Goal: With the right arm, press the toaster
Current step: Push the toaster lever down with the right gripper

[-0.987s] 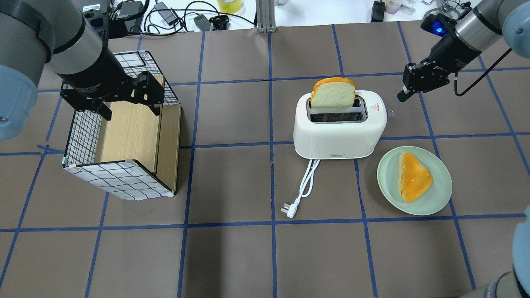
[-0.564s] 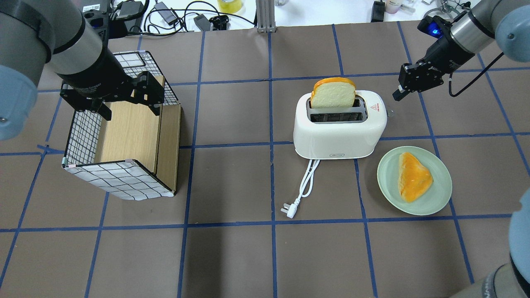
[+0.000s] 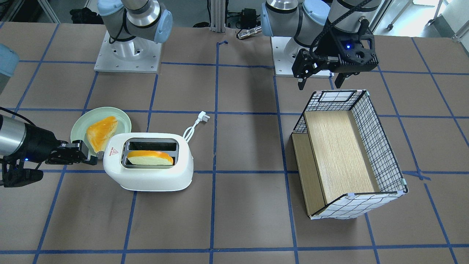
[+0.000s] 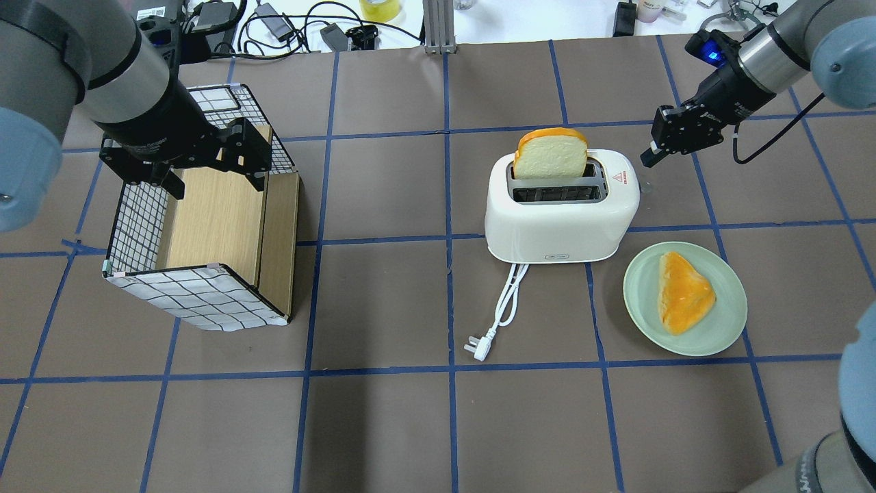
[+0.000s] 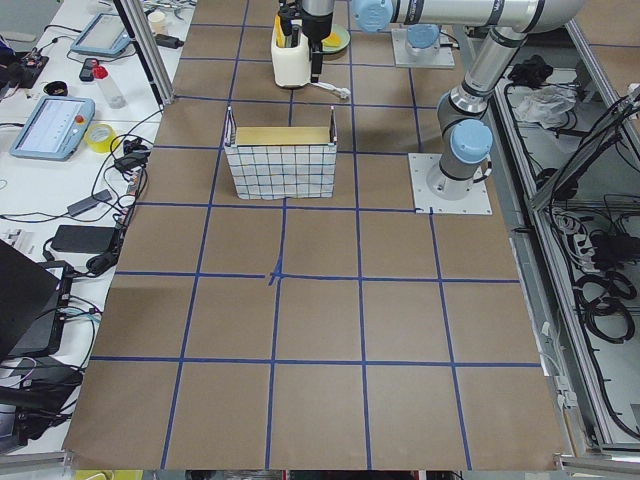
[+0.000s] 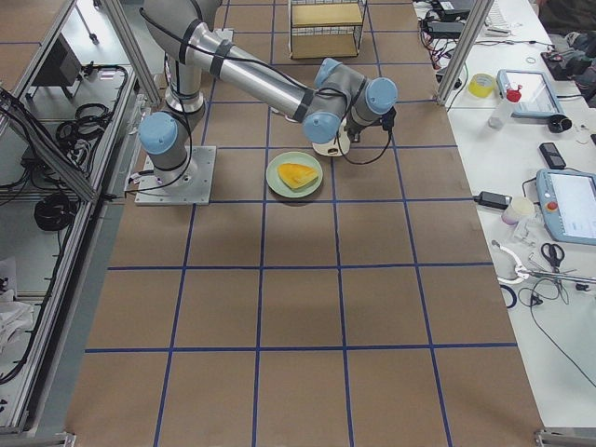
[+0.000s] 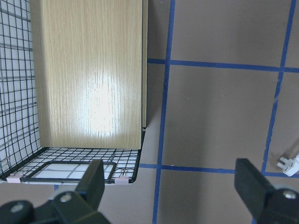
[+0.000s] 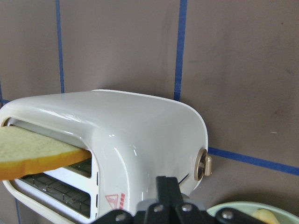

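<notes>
My right arm comes in low from the far side, right jaws clenched into one narrow tip, empty, hanging just beside the end of the toaster. The toaster sits flat on the counter, next to the green plate, its cord trailing toward me with the plug lying loose. A bread slice stands tall in the far slot, so I judge the lever is up and the press not yet made.

In my wrist view the lever knob is right there: small, round, brass-coloured, poking out of the end wall to the right of the red triangle mark. That's my contact point. No grasping needed, I reckon; clenched jaws make a stiff blunt tip for pushing.

How will it handle? The shell looks like glossy, rounded plastic, probably light, so any sideways shove could skid the whole toaster across the counter. I want the force going straight down on the knob. The knob is small and smooth, so my tip could slide off; I should land squarely on top of it. I expect spring resistance, then a latch.

My left arm is well apart, left jaws spread wide and empty over the wire basket.
</notes>
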{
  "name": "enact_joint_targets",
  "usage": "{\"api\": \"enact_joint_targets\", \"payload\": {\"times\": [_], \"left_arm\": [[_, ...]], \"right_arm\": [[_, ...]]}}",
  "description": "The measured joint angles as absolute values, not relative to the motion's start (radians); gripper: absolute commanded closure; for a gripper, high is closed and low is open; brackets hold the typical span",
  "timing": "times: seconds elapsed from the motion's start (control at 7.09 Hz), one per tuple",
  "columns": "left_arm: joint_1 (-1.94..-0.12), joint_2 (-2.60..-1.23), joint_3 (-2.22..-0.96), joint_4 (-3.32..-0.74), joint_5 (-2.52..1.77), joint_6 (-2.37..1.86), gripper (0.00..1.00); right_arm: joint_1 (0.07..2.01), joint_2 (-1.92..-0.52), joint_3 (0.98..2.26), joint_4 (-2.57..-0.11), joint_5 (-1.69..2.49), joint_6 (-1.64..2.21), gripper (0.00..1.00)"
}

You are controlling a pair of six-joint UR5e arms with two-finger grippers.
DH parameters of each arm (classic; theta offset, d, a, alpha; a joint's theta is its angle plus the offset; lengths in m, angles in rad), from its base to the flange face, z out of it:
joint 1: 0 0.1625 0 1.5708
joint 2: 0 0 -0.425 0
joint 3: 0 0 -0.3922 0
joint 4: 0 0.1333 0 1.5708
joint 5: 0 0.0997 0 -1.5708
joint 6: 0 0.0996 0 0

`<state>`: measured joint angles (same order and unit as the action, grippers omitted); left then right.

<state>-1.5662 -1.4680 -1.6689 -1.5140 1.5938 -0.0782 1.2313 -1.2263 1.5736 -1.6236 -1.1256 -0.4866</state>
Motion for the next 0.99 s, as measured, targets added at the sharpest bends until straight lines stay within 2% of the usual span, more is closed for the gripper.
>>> {"api": "enact_joint_targets", "payload": {"times": [0.99], "left_arm": [[-1.566, -1.468, -1.669, -1.514, 1.594, -0.078, 0.00]], "right_arm": [[1.232, -1.221, 1.633, -1.629, -1.140, -0.510, 0.98]]}}
